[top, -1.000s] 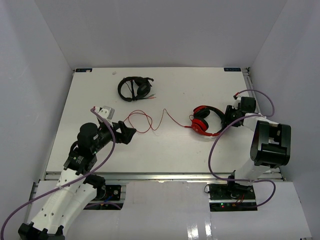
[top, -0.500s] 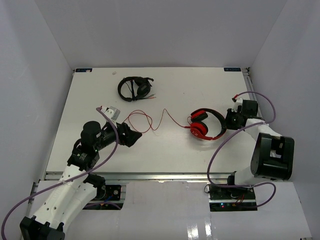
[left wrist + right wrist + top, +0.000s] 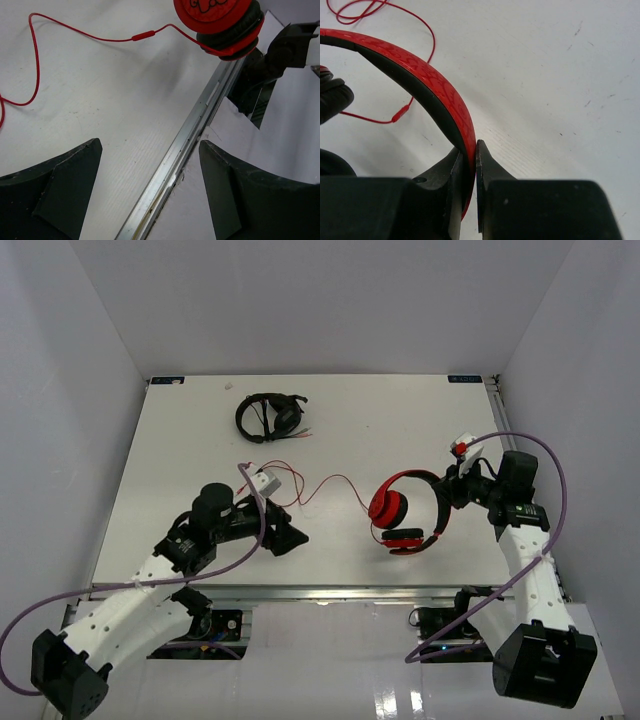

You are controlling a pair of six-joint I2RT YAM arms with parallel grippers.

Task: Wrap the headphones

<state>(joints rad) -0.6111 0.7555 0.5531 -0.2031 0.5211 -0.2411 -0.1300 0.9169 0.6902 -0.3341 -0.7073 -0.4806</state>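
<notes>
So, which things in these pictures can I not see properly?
Top view: the far end of the red cable passes behind the left arm; its plug shows.
Left wrist view: the top edge cuts the headphones; both ear cups show.
Right wrist view: the left edge crops the ear cups; the right gripper, shut on the headband, hides its lower part.

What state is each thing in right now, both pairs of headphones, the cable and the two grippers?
red headphones: held by the headband, not wrapped.
red cable: loose, trailing in curves across the table.
black headphones: lying at the far side, apart from both arms.
right gripper: shut on the red headband.
left gripper: open, holding nothing.
</notes>
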